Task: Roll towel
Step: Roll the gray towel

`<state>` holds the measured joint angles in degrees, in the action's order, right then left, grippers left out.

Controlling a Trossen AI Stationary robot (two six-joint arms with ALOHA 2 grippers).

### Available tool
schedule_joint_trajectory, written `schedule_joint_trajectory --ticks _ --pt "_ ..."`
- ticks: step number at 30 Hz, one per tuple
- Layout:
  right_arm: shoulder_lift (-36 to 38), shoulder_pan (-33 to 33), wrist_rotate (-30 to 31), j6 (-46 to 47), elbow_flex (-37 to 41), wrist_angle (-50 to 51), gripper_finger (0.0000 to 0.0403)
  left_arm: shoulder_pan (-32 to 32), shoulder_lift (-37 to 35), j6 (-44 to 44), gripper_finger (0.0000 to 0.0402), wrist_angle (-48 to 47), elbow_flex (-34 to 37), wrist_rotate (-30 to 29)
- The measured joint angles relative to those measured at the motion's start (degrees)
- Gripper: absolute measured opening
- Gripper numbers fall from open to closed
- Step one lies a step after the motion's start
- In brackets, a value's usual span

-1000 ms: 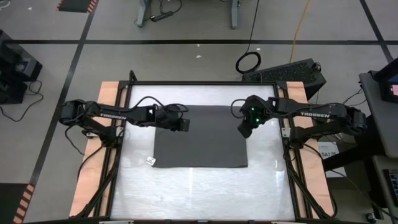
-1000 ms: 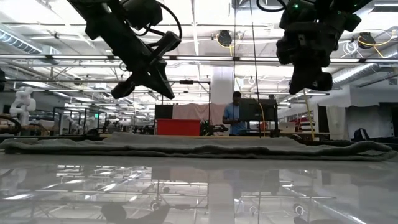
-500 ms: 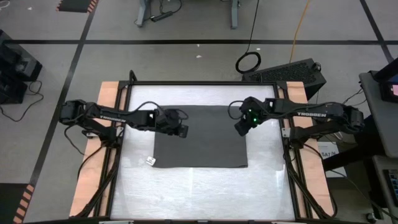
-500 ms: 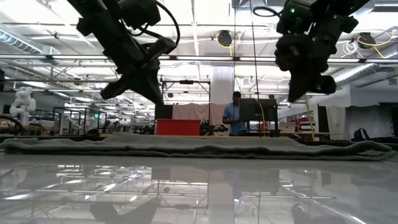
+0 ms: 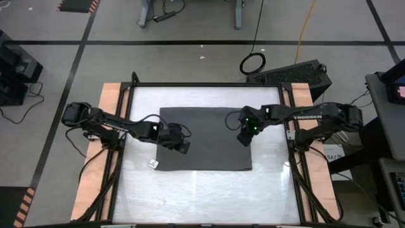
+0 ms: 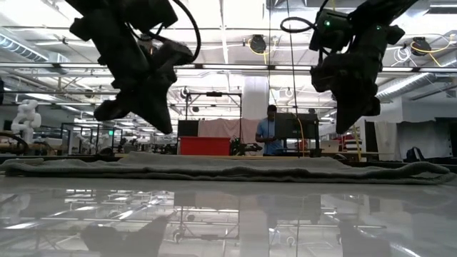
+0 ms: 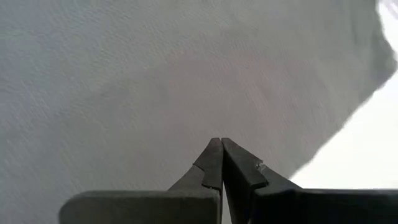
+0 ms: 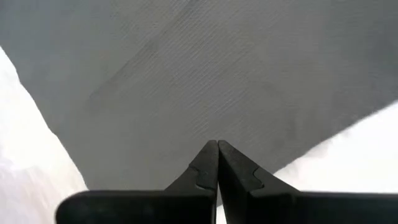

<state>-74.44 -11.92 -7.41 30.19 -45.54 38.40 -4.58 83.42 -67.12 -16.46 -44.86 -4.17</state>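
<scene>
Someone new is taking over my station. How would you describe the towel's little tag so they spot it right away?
Start at the white table framed in black between the two arms. The dark grey towel lies flat in its middle. At the towel's near corner on the left arm's side, a small white tag sticks out onto the table, the only white bit on the cloth's edge.

The towel [image 5: 205, 142] is lying flat and unrolled on the desk [image 5: 202, 196], a plain dark grey, oblong cloth. It is sitting nearer the desk's far edge than its near one, about midway between the side edges. A small white tag [image 5: 153, 164] is sticking out at its near left corner.
</scene>
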Motion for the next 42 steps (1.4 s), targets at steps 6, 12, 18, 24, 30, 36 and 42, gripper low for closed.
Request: schedule_joint_trajectory --ticks 6,12,18,24,30,36,42 --pt "0.07 3.41 -0.40 6.18 0.00 -0.62 0.0000 -1.42 -0.03 5.80 0.0006 2.04 -0.05 3.64" --pt "3.75 13.37 0.47 6.71 0.00 0.29 0.0000 -3.91 -0.03 8.75 0.0006 2.23 -0.07 5.36" --pt "6.41 21.24 3.13 13.91 0.00 0.36 0.0000 -6.30 -0.03 9.23 0.0006 1.69 -0.07 2.73" --pt "7.13 25.27 9.08 20.12 0.00 -1.30 0.0000 -6.50 -0.03 10.72 0.0011 3.98 -0.07 2.82" --pt "7.13 29.28 10.21 22.72 0.00 -3.97 0.0000 -6.84 -0.03 14.32 0.0048 6.04 -0.07 3.25" --pt "7.13 35.78 10.10 24.64 0.00 -3.16 0.0000 -6.82 -0.03 19.01 0.0081 9.04 -0.62 3.72" --pt "6.68 40.61 10.58 22.97 0.00 -0.82 0.0034 -7.59 -0.02 19.74 0.0089 8.37 -3.24 2.47"
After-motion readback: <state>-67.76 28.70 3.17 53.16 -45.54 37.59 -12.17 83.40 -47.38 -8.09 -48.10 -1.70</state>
